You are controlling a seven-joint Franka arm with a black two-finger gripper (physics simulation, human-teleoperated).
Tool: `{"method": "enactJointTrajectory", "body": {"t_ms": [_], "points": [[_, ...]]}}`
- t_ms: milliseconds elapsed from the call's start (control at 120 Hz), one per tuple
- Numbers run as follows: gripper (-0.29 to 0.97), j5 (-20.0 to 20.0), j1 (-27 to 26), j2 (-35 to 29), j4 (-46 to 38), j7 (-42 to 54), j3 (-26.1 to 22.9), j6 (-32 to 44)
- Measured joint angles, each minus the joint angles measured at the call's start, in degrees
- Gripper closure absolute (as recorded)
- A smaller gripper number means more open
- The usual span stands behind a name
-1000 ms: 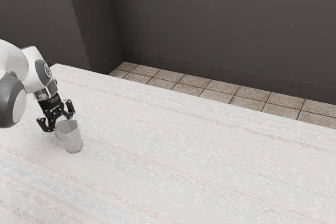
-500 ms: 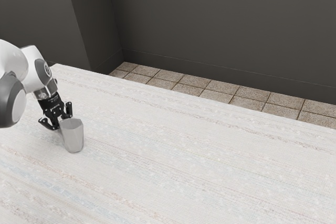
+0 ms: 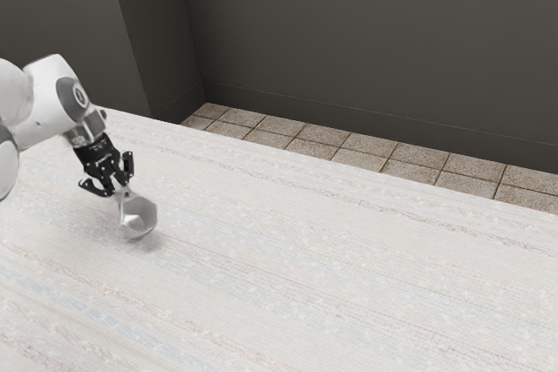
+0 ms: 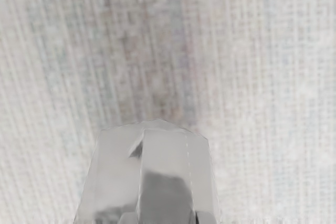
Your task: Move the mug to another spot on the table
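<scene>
- In the exterior view you see the white arm (image 3: 52,106) enter at 9 o'clock and reach down toward the table (image 3: 349,267).
- The black gripper (image 3: 119,191) sits at about 9 o'clock in that view, over the pale woven tabletop and near the table's 9 o'clock edge.
- Its fingers are drawn close together and pinch the handle of the mug (image 3: 137,215) from two sides, so you have the mug gripped.
- The mug is grey and faceted, and it hangs from the gripper toward 5 o'clock.
- It is tilted rather than upright, with its lower end leaning toward 4 o'clock.
- A soft shadow lies on the table just under the mug, at 6 o'clock from it. You cannot tell from this view whether the mug's lowest edge touches the surface or hangs just above it.
- In the wrist view you see the mug (image 4: 152,177) right under the hand, its flat grey facets catching light and dark reflections.
- Beyond it, the woven tabletop (image 4: 236,51) shows a faint darker patch close to the mug's far edge.
- Brown floor tiles (image 3: 392,158) run past the table's far edge at 12 to 2 o'clock, and behind them stands a dark wall (image 3: 366,32).
</scene>
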Motion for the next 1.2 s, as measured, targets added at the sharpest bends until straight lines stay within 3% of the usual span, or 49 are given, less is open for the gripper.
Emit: {"method": "enactJointTrajectory", "body": {"t_ms": [517,700,800,933,1075,1200], "points": [[0.74,0.6,-1.3,-6.5,0.2,-0.2,-9.1,0.6],[0.76,1.4,-1.3,-7.4,0.3,0.7,-12.6,-3.6],[0.76,4.0,-1.4,-6.9,2.9,1.2,-13.8,-10.5],[0.78,5.2,-1.3,1.3,16.5,2.1,-14.5,-27.9],[0.78,3.5,-1.3,14.5,33.5,4.5,-17.0,-44.2],[0.78,1.4,-1.3,19.7,39.1,6.2,-20.3,-52.4]]}}
